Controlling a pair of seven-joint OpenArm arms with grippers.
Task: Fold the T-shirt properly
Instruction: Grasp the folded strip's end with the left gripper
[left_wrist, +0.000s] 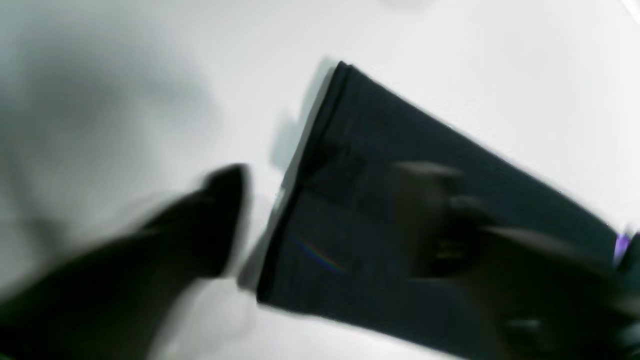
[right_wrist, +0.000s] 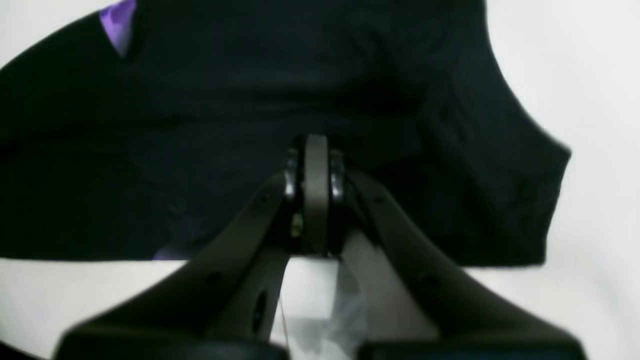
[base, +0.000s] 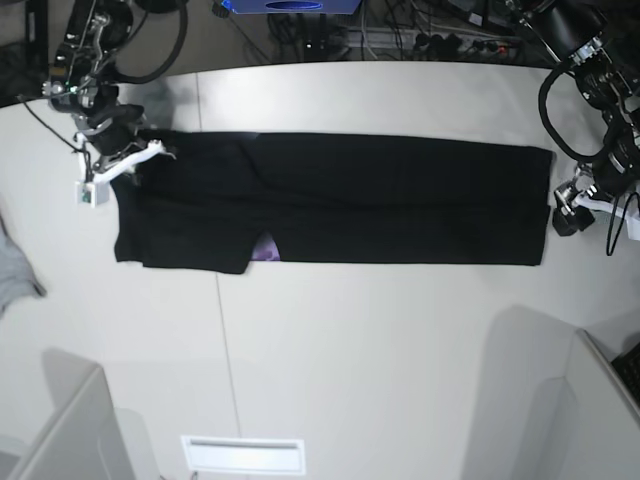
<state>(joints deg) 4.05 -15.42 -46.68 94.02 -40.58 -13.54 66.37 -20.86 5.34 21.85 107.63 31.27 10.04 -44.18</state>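
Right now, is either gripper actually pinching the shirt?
It's unclear for the right gripper: at the sleeve end, it has its jaws shut over the T-shirt, but whether it pinches cloth can't be made out. The left gripper is not: it stands open, just off the shirt's other end.

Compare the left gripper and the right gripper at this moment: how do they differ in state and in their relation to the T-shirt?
The left gripper has its jaws spread wide and holds nothing, while the right gripper is shut. The left gripper straddles the short end of the T-shirt, one finger over the table; the right gripper sits over the cloth at the opposite end, though whether it pinches cloth is unclear. Both are dark two-finger grippers.
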